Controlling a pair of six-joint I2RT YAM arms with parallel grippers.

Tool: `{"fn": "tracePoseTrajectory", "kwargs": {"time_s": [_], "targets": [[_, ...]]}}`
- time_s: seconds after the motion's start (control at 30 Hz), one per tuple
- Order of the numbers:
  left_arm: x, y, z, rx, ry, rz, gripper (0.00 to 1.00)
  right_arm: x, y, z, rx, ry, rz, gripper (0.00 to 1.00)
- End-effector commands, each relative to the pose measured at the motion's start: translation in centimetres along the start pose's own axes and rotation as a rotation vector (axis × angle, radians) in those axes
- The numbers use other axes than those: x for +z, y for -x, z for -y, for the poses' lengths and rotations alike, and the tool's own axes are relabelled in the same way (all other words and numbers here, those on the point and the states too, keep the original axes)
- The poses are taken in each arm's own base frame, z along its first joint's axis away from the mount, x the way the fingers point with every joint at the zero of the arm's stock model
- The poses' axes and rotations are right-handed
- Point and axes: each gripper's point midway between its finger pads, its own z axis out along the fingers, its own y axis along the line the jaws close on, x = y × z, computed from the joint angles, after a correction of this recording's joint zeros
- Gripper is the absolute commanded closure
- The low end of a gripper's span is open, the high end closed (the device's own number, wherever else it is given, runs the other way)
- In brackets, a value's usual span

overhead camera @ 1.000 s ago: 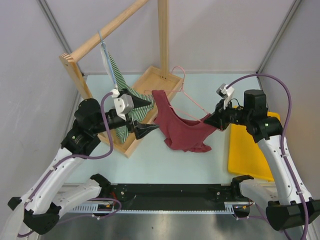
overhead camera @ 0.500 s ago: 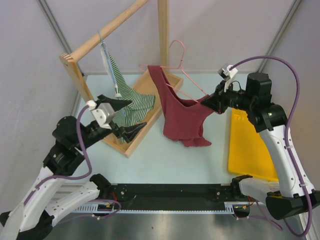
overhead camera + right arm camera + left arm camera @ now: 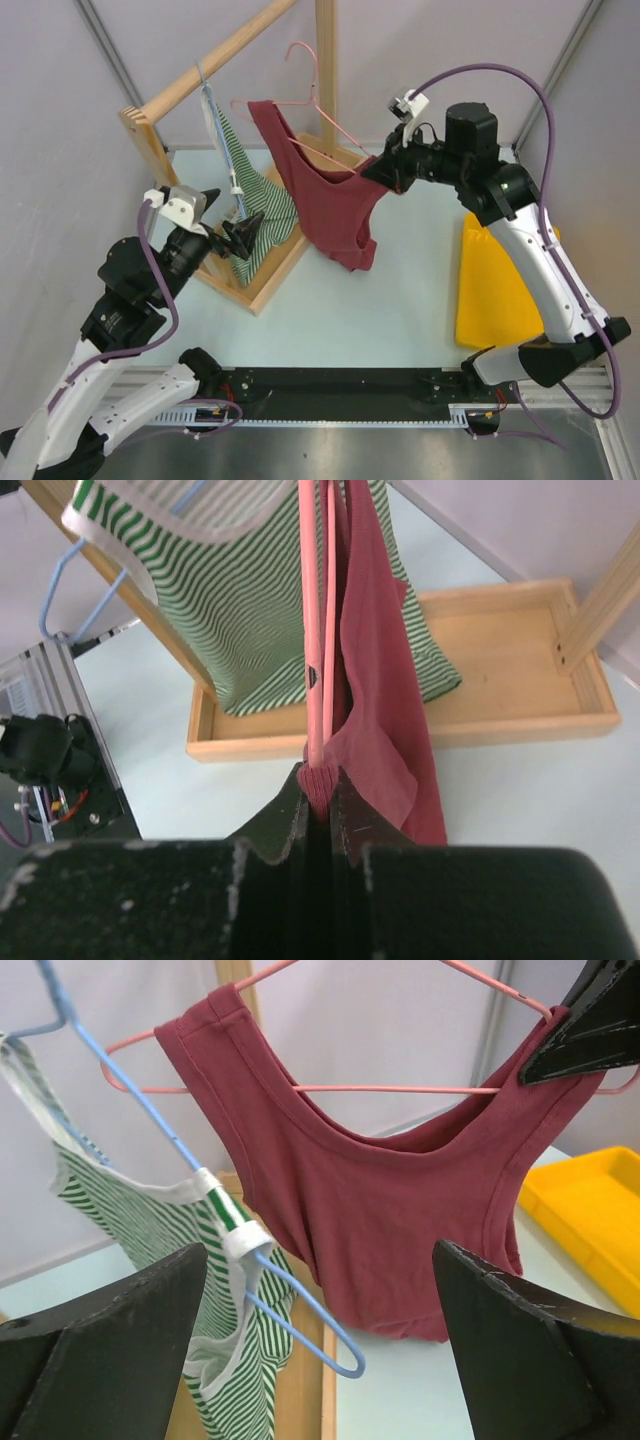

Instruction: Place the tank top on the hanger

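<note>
Two grippers, one clenched: maroon tank top (image 3: 330, 205) draped on pink wire hanger (image 3: 400, 1089), held aloft at upper centre of the overhead view.
Right gripper (image 3: 375, 172) is clenched on the tank top strap and the hanger end beneath it; both straps lie over the wire; the hem hangs clear of the table (image 3: 380, 310); left gripper (image 3: 235, 215) is released, jaws wide, at centre left, near the green-striped garment (image 3: 255, 205) on its blue hanger (image 3: 140, 1100); yellow tray (image 3: 490, 300) lies at right.
</note>
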Motion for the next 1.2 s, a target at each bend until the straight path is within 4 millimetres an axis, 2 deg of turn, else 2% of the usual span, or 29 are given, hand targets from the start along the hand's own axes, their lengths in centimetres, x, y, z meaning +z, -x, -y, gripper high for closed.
{"fn": "tracePoseTrajectory", "kwargs": {"time_s": [0.0,0.07,0.13,0.27,0.3,0.37,0.43,0.53,0.67,0.73,0.87,1.17], "targets": [[-0.4,0.5,-1.5,-0.038,0.081,0.023,0.0,0.9,5.3,-0.2,-0.05,-0.038,0.122,1.0],[-0.4,0.3,-1.3,-0.037,0.073,0.023,0.01,1.2,6.4,-0.3,-0.054,-0.053,0.139,1.0],[-0.3,0.2,-1.3,-0.035,0.07,0.022,0.0,2.5,6.5,-0.2,-0.046,-0.053,0.13,1.0],[-0.2,-0.3,-1.1,-0.039,0.062,0.012,0.01,3.7,7.9,-0.3,-0.047,-0.041,0.149,1.0],[-0.2,-0.3,-1.0,-0.041,0.058,0.009,0.01,3.7,8.9,-0.5,-0.056,-0.039,0.169,1.0],[-0.1,-0.5,-1.1,-0.041,0.061,0.003,0.01,5.2,8.6,-0.3,-0.045,-0.03,0.148,1.0],[-0.3,-0.5,-1.1,-0.041,0.063,0.001,0.0,6.1,9.3,-0.1,-0.047,-0.028,0.157,1.0],[-0.6,-0.5,-1.2,-0.042,0.064,-0.001,0.01,6.6,10.3,-0.4,-0.055,-0.015,0.173,1.0],[-0.8,-0.7,-0.9,-0.043,0.045,-0.016,0.01,8.8,9.7,0.2,-0.036,-0.006,0.156,1.0],[-1.2,-0.6,-0.8,-0.048,0.039,-0.013,0.01,9.3,9.9,0.3,-0.031,-0.005,0.16,1.0],[-1.8,-0.7,-0.6,-0.048,0.025,-0.013,0.01,10.9,8.8,1.0,-0.021,-0.004,0.133,1.0],[-3.3,-0.8,-0.7,-0.047,0.022,-0.016,0.01,12.4,6.8,1.7,0.003,-0.012,0.08,1.0]]}}
